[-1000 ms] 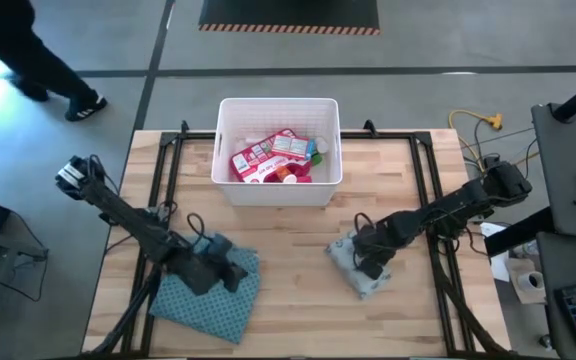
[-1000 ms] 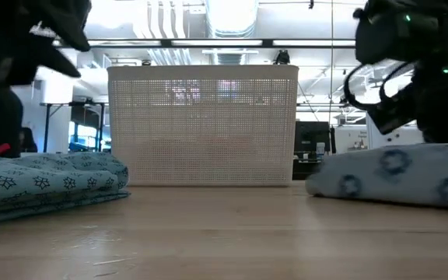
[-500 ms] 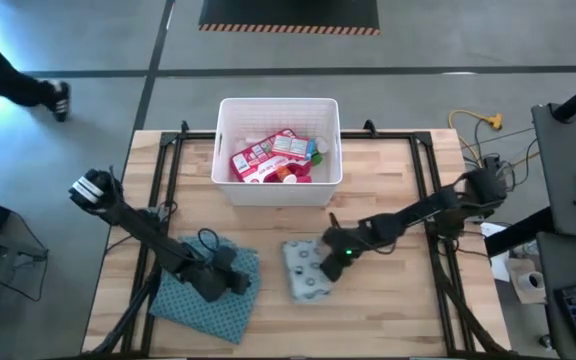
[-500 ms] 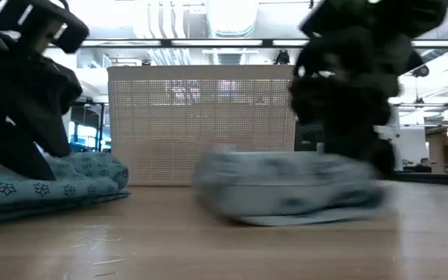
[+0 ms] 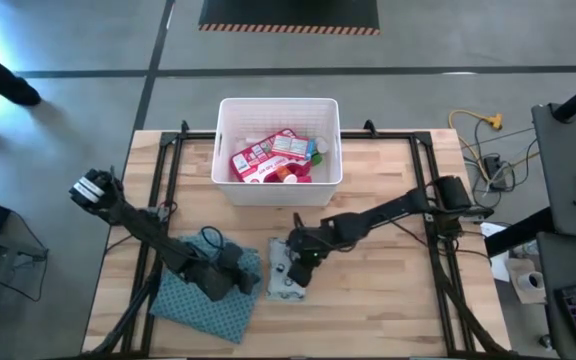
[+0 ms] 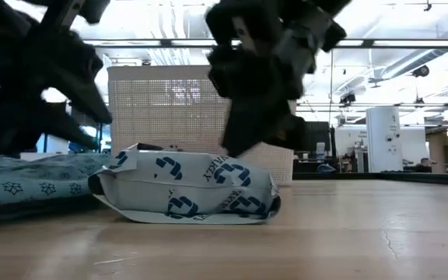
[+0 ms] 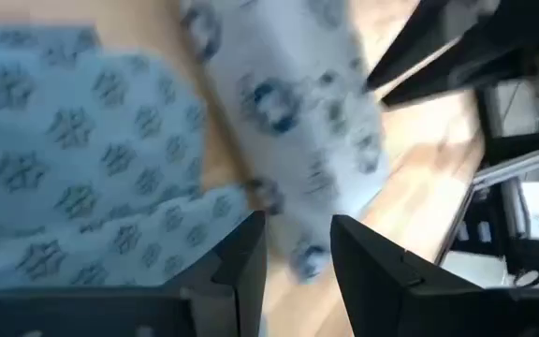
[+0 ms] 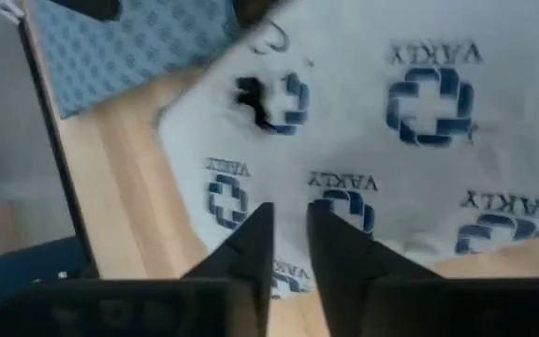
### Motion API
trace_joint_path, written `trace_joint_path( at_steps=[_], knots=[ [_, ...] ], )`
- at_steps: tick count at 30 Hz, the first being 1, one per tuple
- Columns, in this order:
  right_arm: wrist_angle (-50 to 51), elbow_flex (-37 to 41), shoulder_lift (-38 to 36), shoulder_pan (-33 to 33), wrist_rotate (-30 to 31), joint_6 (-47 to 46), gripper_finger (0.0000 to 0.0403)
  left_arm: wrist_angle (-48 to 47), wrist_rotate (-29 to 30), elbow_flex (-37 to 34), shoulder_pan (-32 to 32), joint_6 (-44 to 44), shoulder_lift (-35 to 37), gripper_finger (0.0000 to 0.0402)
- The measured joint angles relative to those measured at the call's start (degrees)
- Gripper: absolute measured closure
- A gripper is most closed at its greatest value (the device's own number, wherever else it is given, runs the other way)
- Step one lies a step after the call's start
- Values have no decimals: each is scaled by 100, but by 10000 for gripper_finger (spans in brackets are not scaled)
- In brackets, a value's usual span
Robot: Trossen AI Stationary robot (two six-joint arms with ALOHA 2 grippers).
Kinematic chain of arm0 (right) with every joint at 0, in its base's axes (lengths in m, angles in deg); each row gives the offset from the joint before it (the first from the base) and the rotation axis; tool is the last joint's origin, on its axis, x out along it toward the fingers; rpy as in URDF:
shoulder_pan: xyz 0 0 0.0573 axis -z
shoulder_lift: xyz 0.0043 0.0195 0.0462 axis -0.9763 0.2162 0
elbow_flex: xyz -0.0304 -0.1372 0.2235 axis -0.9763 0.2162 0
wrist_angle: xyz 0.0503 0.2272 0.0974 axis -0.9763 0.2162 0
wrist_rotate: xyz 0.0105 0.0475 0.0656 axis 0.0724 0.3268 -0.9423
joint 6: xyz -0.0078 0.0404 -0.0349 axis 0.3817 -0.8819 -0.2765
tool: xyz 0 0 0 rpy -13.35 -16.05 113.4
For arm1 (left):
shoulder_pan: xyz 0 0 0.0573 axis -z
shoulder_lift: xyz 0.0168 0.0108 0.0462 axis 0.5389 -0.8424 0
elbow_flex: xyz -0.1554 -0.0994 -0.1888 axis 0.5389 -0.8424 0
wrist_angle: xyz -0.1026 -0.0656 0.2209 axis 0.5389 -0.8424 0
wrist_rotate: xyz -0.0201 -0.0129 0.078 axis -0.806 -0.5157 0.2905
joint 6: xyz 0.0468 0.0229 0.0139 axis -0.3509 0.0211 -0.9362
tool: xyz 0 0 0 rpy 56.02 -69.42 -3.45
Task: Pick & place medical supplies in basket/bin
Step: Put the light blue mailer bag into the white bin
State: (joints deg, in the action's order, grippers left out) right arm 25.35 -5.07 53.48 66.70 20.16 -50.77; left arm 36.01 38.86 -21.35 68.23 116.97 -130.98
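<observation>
My right gripper (image 5: 299,262) is reaching across the table and hanging over the pale dotted soft pack (image 5: 287,272), its fingers (image 8: 251,245) standing a narrow gap apart just above the pack's printed face; I cannot tell whether they are touching it. The pack is lying flat on the wooden table (image 5: 388,310), just beside the blue-green patterned cloth (image 5: 208,300) and in front of the white bin (image 5: 278,105), which is holding the red-and-white supplies (image 5: 273,158). My left gripper (image 5: 230,280) is sitting over the cloth's edge with its fingers (image 7: 246,257) slightly apart, gripping nothing, as far as that blurred wrist view lets me judge.
</observation>
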Motion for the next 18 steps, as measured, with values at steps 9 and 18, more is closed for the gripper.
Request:
trace_joint_path(
  at_steps=[9,18],
  knots=[
    [539,-323,-324,12,555,373,207,-47,347,-3,-229,-41,17,299],
    [582,82,-346,-58,205,-60,144,202,267,130,-653,-668,7,299]
  ],
)
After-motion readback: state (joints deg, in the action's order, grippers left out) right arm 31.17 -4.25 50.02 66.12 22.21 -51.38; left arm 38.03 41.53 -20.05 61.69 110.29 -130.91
